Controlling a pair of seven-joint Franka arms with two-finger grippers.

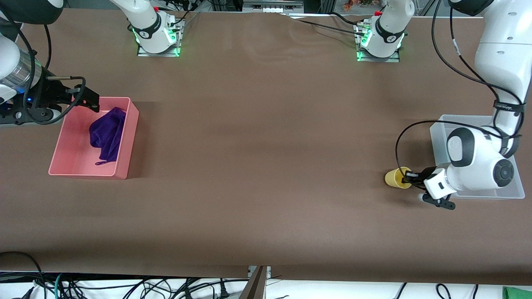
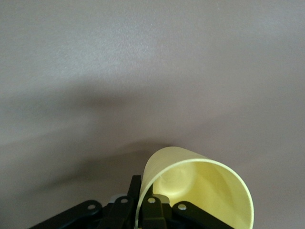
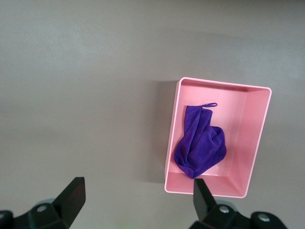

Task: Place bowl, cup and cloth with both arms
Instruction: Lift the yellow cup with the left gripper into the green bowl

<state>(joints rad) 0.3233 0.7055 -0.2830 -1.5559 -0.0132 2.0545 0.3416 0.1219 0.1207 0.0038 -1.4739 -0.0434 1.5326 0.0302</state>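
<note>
**Left claw clamped on the cup; cloth lies in the pink bin**

The yellow cup (image 1: 397, 178) lies tipped beside the clear bin (image 1: 437, 137), on the side toward the right arm's end of the tabletop (image 1: 266, 166). The left claw (image 1: 409, 177) is pinched shut on the cup's rim; in the left wrist view the cup's (image 2: 200, 191) wall sits between the black fingers (image 2: 152, 210), and its lower part is cut off by the frame edge. Most of the clear bin is hidden under the left arm, so its contents cannot be made out, and the bowl shows in no view.

Well apart from the clear bin, toward the right arm's end, stands the pink bin (image 1: 120, 166) with the purple cloth (image 1: 107, 133) bunched inside, its loop toward the front camera. The right claw (image 1: 85, 99) hangs over the pink bin's rim, fingers (image 3: 71, 195) spread wide and holding nothing; that arm waits.
</note>
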